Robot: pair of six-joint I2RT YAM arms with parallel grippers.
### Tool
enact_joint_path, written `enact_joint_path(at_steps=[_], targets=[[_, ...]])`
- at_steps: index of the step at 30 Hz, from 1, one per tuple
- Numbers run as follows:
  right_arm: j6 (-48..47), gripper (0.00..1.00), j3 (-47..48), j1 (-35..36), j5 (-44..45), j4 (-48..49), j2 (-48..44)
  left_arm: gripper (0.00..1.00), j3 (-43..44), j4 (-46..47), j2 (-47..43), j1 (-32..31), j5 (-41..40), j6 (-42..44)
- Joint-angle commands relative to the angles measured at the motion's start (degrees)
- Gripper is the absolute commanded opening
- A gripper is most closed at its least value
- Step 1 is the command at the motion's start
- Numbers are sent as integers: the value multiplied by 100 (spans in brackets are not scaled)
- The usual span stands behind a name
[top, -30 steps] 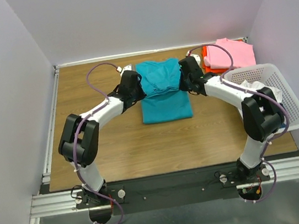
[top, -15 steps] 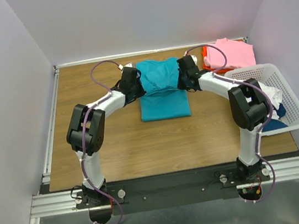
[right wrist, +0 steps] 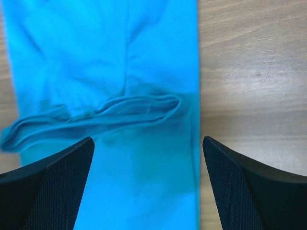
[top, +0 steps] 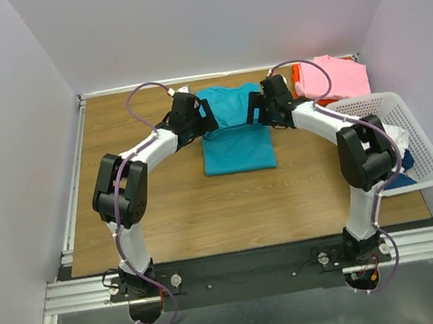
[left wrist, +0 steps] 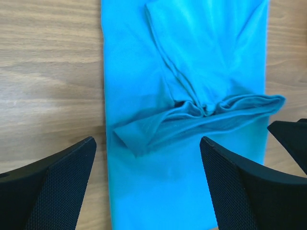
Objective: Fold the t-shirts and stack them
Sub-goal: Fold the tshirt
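The teal t-shirt (top: 236, 139) lies folded in the middle of the table, with a bunched fold ridge (left wrist: 206, 108) across it. My left gripper (top: 205, 117) stands open over its left edge, with nothing between the jaws in the left wrist view (left wrist: 147, 143). My right gripper (top: 256, 110) stands open over the right edge, also with nothing held (right wrist: 148, 141). The ridge (right wrist: 96, 115) lies just beyond both sets of fingers. A folded pink t-shirt (top: 339, 76) sits on an orange-red one (top: 300, 88) at the far right.
A white lattice basket (top: 421, 137) stands at the right edge, holding a white shirt (top: 397, 135) and a dark blue one (top: 404, 160). Grey walls enclose the table on three sides. The right gripper's finger (left wrist: 291, 139) shows in the left wrist view.
Both grippers carried the teal shirt's edge toward the far side, then went from shut to open and let go. The cloth now lies loose on the table.
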Motion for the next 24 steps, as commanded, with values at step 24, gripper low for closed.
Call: enact_joint_path(at_steps=[24], targets=[[-692, 100, 1310, 771, -3260, 938, 1557, 98, -4747, 40, -5373, -109, -558, -906]])
